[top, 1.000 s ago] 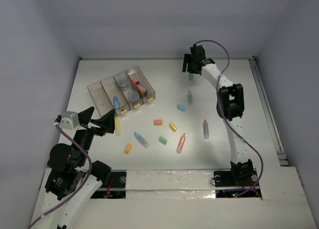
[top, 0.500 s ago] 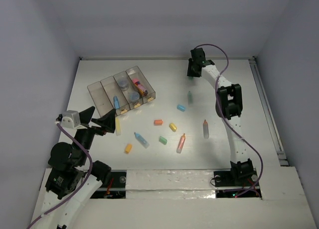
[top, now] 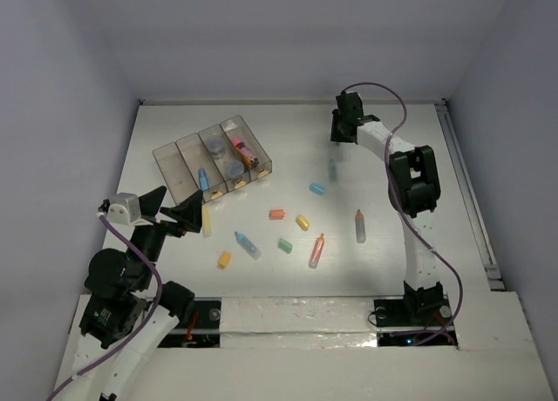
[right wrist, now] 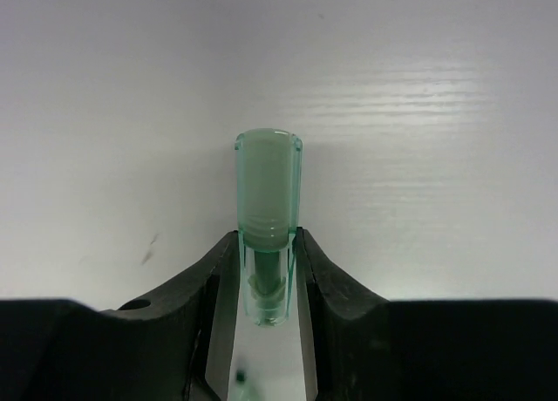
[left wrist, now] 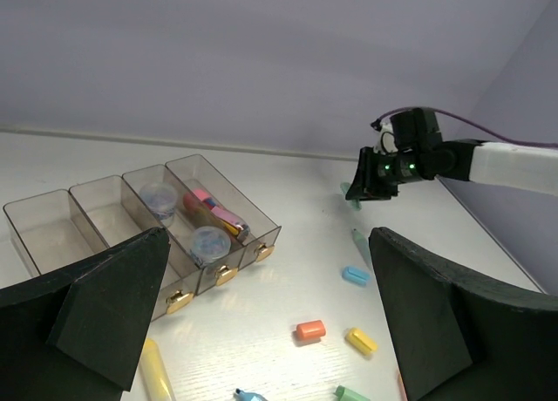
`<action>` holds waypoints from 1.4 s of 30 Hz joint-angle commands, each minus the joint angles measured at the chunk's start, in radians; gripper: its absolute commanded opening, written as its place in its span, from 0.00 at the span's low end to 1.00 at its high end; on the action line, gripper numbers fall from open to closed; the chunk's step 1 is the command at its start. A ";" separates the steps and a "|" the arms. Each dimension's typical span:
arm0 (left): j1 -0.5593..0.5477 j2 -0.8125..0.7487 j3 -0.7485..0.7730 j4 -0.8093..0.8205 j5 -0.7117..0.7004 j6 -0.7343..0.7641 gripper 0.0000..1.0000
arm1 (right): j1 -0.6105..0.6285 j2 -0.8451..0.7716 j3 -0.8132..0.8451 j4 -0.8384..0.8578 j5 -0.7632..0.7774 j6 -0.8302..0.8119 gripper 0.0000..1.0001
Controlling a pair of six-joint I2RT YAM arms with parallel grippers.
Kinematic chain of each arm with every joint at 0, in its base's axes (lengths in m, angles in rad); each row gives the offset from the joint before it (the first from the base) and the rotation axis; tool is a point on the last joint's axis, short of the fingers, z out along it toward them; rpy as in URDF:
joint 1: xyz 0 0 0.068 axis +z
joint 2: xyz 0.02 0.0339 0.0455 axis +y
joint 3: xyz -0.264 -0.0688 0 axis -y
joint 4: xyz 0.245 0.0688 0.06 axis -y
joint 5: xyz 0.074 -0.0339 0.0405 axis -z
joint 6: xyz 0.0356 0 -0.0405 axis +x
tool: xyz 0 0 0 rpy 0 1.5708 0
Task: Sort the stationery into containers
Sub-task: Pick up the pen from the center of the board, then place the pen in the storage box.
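The green marker (right wrist: 267, 218) sits squarely between the right fingers (right wrist: 327, 275), its capped end jutting past their tips and its barrel pinched on both sides, so these fingers are closed to just the marker's width. They hold it over the far part of the desk (top: 392, 270), well apart from the tray (top: 166, 167); whether it touches the surface cannot be told. The left fingers (left wrist: 113, 305) are spread wide with nothing between them, hanging near the tray's front end and just beside a yellow marker (top: 207, 220) lying on the desk. The tray's compartments hold a blue pen (top: 203, 180), two grey pots (top: 234, 167) and pink pens (top: 241, 148). Other loose pieces, among them an orange block (top: 277, 214), lie mid-desk.
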 commanded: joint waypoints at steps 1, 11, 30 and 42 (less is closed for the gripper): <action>0.014 0.024 0.003 0.052 0.006 0.011 0.99 | 0.060 -0.203 -0.076 0.201 -0.089 0.005 0.16; 0.032 0.038 0.005 0.049 0.000 0.010 0.99 | 0.440 -0.270 -0.111 0.323 -0.311 0.012 0.17; 0.041 0.044 0.005 0.047 0.003 0.008 0.99 | 0.617 0.090 0.309 0.245 -0.259 0.050 0.19; 0.060 0.053 0.003 0.047 0.009 0.006 0.99 | 0.617 0.033 0.292 0.281 -0.310 0.056 0.73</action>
